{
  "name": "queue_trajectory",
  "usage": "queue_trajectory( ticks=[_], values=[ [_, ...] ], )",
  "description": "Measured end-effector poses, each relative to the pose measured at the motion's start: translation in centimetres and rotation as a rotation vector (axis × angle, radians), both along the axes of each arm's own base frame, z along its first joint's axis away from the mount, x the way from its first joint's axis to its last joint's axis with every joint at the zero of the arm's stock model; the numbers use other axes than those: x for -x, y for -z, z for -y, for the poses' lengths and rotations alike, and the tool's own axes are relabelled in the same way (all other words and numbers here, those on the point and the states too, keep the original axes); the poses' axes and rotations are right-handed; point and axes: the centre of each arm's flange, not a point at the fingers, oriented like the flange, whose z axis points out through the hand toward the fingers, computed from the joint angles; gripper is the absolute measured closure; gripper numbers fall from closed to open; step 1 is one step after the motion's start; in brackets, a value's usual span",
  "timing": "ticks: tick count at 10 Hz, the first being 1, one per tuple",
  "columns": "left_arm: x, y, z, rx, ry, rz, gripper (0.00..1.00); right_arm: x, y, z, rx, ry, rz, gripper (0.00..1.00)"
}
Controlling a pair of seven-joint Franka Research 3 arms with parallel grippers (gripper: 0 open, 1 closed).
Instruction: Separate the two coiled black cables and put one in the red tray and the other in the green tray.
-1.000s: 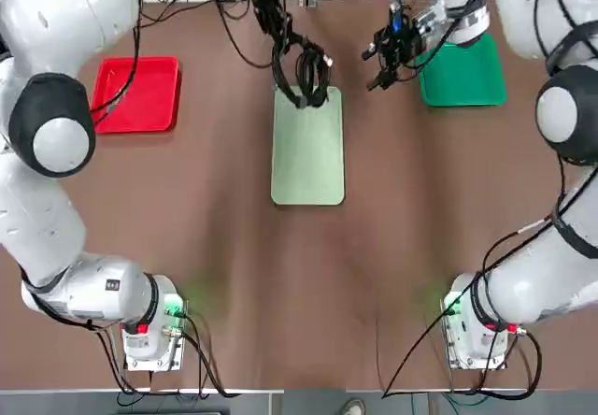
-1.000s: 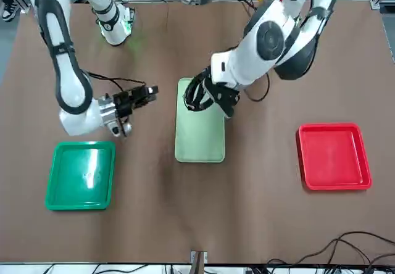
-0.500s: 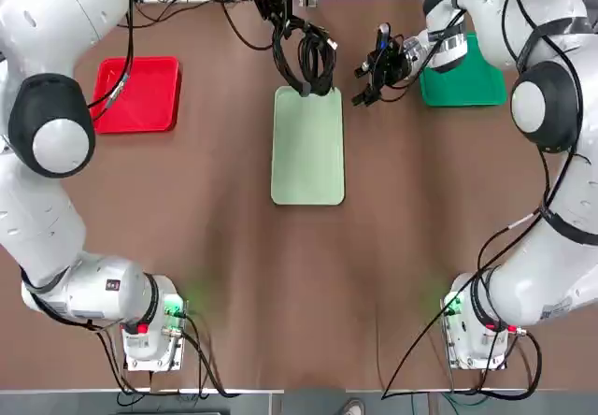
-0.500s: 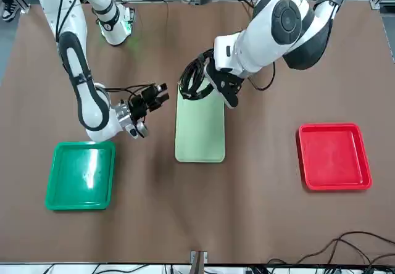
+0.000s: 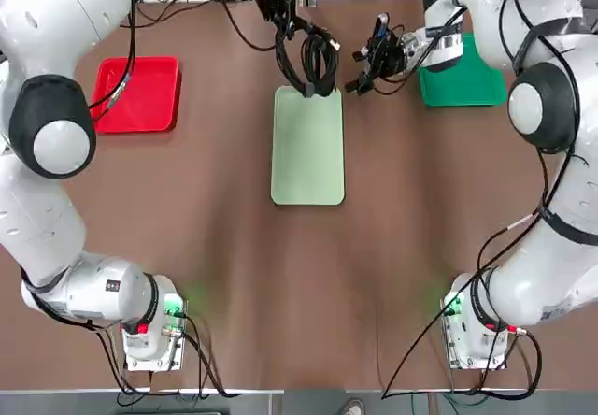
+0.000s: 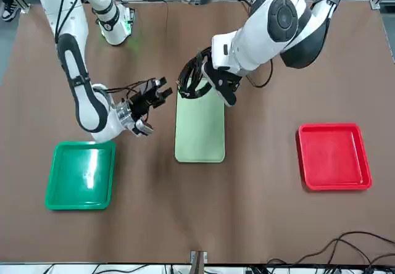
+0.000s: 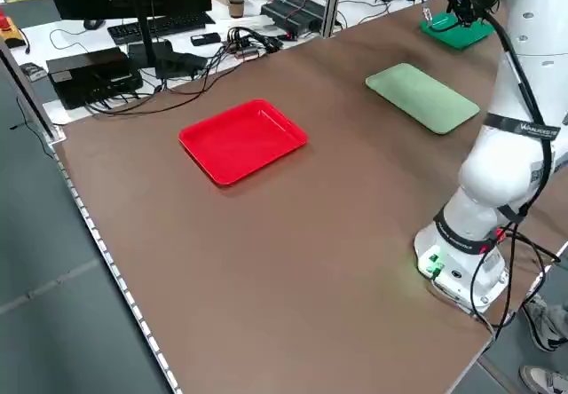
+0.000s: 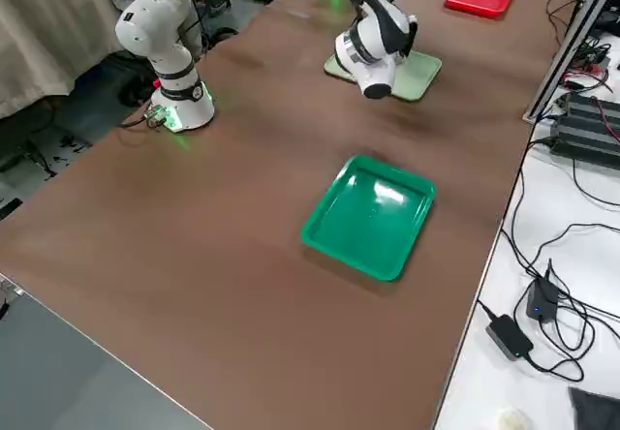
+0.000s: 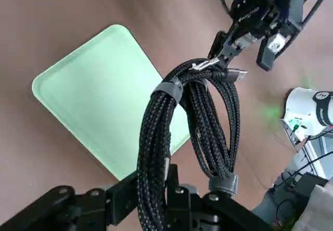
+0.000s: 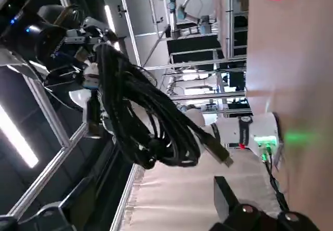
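Braided black cables point(image 9: 192, 132) with grey bands; red tray point(image 5: 137, 94); emerald-green tray point(image 5: 463, 76) — pale mint tray point(image 5: 307, 147).

Bright, even overhead light, soft shadows (glare patch on the green tray point(image 8: 387, 194)).

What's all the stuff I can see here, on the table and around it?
coiled black cables: two, black, bundled together, held up above the far end of the pale green tray.
pale green tray: one, mint, centre of the table.
red tray: one, red, robot's left side.
green tray: one, emerald, robot's right side.
electronics and cords: several, dark, on a bench beyond the table.
left tool: shut on the cables.
right tool: open, beside the bundle.
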Motion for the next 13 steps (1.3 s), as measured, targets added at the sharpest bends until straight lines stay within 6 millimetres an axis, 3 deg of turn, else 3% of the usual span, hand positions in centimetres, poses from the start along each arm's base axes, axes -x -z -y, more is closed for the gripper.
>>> queue_trajectory(
  ticks=[5,13],
  values=[
    [0.4,-0.6,0.6,0.039,-0.016,-0.029,0.78,0.5,2.2,-1.3,-0.006,0.012,0.031,0.00],
    [0.5,-1.0,1.2,0.053,-0.030,-0.018,0.78,0.0,1.6,-1.7,-0.005,0.033,-0.020,0.00]
  ],
)
